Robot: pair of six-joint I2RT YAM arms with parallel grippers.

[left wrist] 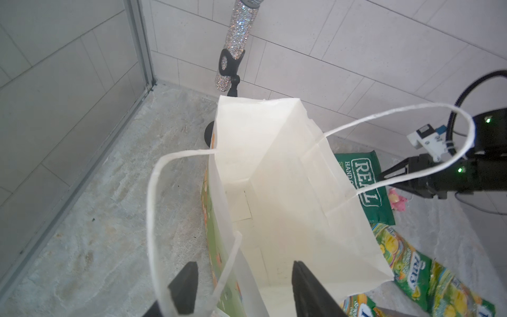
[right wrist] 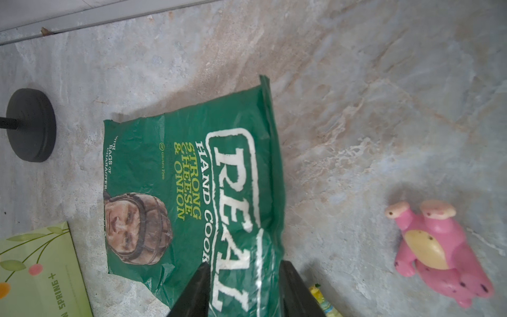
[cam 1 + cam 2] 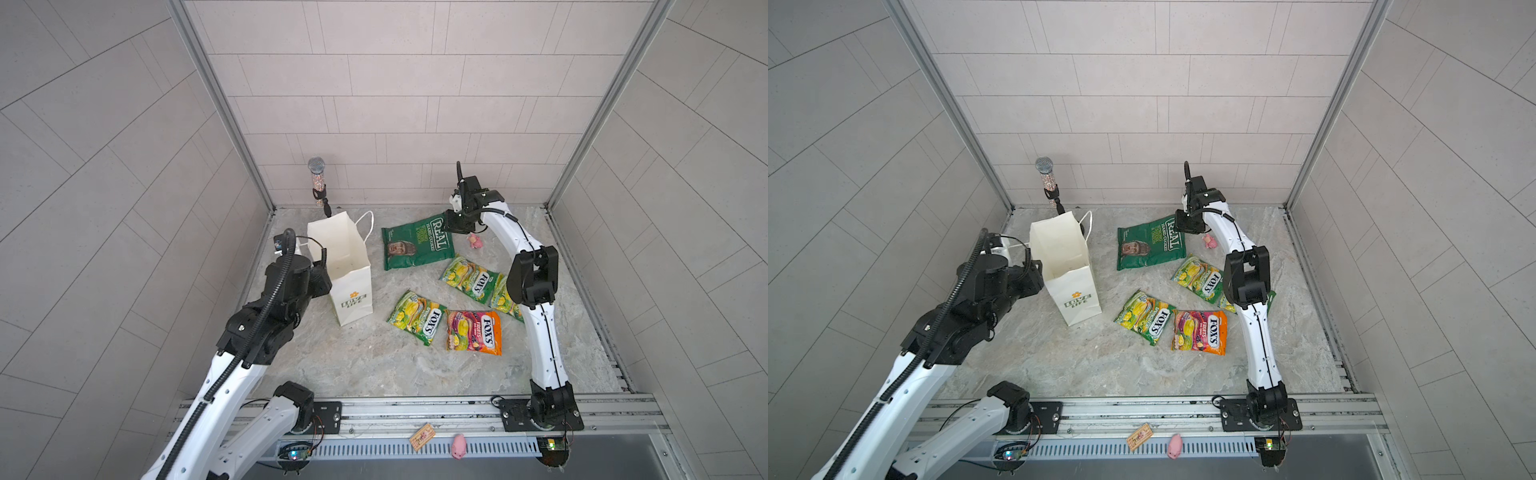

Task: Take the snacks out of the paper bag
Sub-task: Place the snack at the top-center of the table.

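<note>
Left pincer gaped astride the empty-looking paper bag, right pincer parted over crisp bag: all snacks seemingly out.

Upright paper bag, five snacks alongside

Marbled table bears paper bag, snacks, pig toy and microphone stand.

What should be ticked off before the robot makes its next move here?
1. Inside of paper bag empty: ok.
2. Bag standing upright: ok.
3. The crisp bag, three yellow-green packets and orange-pink packet on the table: ok.
4. The left gripper open: ok, but the bag's wall sits between its jaws.
5. The right gripper open: ok, but the crisp bag's edge lies between its jaws.
6. The pink toy apart from that gripper: ok.
</note>
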